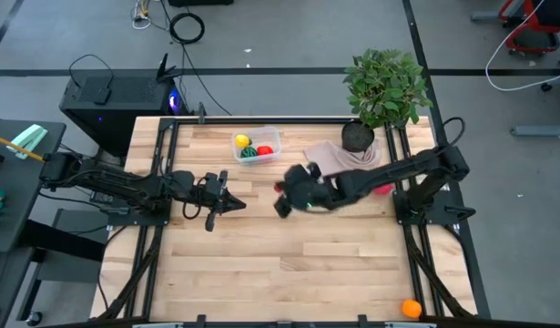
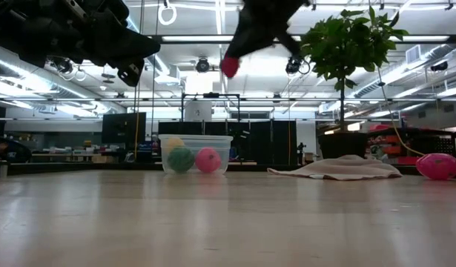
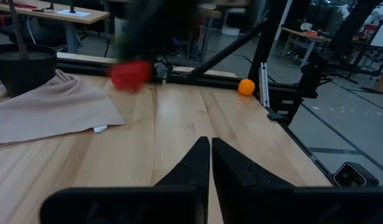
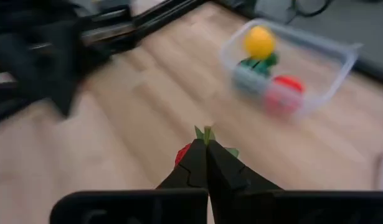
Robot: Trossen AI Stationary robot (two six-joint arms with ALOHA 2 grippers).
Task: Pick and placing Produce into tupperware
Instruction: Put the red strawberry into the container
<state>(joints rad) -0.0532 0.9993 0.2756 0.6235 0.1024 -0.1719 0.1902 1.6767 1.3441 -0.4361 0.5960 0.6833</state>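
Observation:
The clear tupperware (image 1: 256, 146) stands at the table's far middle and holds a yellow piece (image 1: 242, 140), a dark-green ball (image 1: 249, 153) and a red piece (image 1: 265, 150). My right gripper (image 4: 207, 146) hangs high over the table's middle, shut on a tiny red strawberry (image 2: 229, 67). Another pink-red piece (image 2: 437, 165) lies on the table under the right arm. An orange piece (image 1: 411, 309) sits at the near right corner. My left gripper (image 3: 210, 146) waits shut above the table's left middle, holding nothing. My right gripper pinches the strawberry between its two fingertips. The green leafy top (image 4: 207, 132) sticks out past the tips and the red body (image 4: 183, 154) shows beside one finger. The fingers slant down from the table's right side. The strawberry is lifted well clear of the table.
A beige cloth (image 1: 330, 157) lies right of the tupperware, with a potted plant (image 1: 384, 87) at the far right corner beside it. Black frame rails (image 1: 157, 228) run along the table's left and right sides. Bare wood covers the near half.

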